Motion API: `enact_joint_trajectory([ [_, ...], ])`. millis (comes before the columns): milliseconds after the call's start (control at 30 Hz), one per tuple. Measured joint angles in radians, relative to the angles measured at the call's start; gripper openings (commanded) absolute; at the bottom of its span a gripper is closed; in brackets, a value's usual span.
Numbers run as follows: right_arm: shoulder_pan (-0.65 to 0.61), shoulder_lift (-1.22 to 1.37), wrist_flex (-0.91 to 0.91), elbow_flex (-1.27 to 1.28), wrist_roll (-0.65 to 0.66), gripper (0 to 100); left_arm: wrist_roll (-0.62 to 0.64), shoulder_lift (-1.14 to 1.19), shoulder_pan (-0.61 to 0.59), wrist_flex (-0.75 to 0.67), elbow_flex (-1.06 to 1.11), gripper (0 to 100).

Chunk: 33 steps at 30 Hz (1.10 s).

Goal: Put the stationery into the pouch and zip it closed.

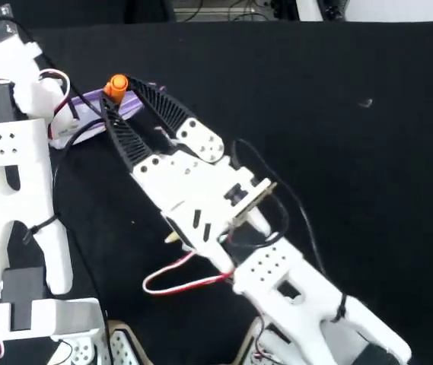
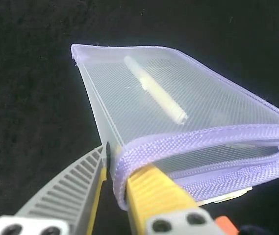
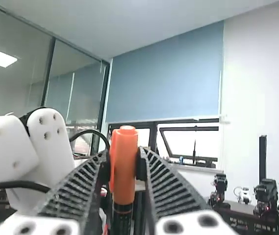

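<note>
No readable text, number or sign stands on the pouch point(image 2: 217, 112) or the orange marker point(image 3: 123, 161).

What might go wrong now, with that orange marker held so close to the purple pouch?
1. The mouth of the pouch looks like a slim gap, so the orange marker might snag on the purple zip edge rather than slide in.
2. The left fingers pinch just one end of the pouch; a push might tug it free.
3. The right fingers hold the marker at their tips, so it might tilt or slip.
</note>
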Motion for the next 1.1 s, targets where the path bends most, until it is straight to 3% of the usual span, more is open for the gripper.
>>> enact_joint_trajectory([
  [633,0.015,0.457,-0.267,-0.147,0.057,1.1,0.002,0.0,0.003,0.0,0.0,3],
  [767,0.017,0.462,-0.245,-0.147,0.058,1.8,0.002,0.0,0.002,0.0,0.0,3],
  [967,0.017,0.459,-0.124,-0.164,0.058,18.1,0.002,0.0,-0.009,0.0,0.002,3],
  [1100,0.017,0.437,0.0,-0.196,0.058,19.4,0.002,0.0,-0.017,0.0,0.012,3],
])
